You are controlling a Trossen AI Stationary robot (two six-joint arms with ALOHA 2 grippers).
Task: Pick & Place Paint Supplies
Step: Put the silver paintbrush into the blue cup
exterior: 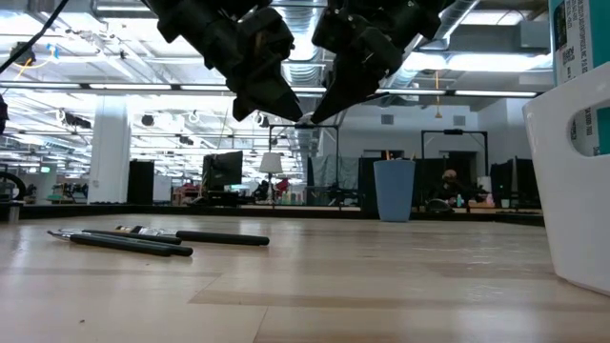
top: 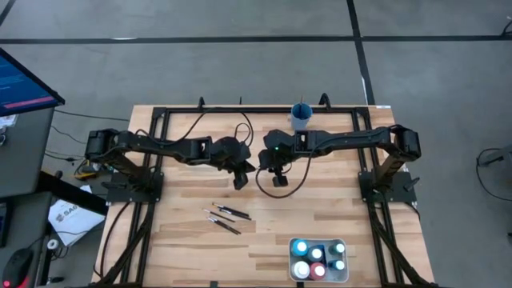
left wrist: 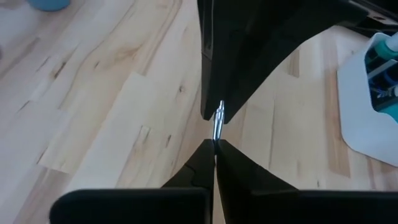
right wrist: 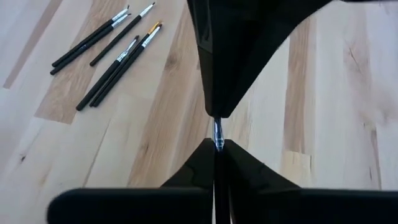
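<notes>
Five paintbrushes [top: 225, 217] lie loose on the table [top: 184, 248]; paint bottles [top: 318, 260] stand in the white tray [top: 293, 244] near its front right; left gripper [top: 241, 179] and right gripper [top: 279, 178] hang mid-table, each clenched on a thin metal-tipped brush [right wrist: 217, 134].

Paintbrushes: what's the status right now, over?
Left fingers and right fingers shut tip to tip, high over table, one paintbrush pinched between. Loose paintbrushes on the wood; bottles in tray. Nothing in the way.
</notes>
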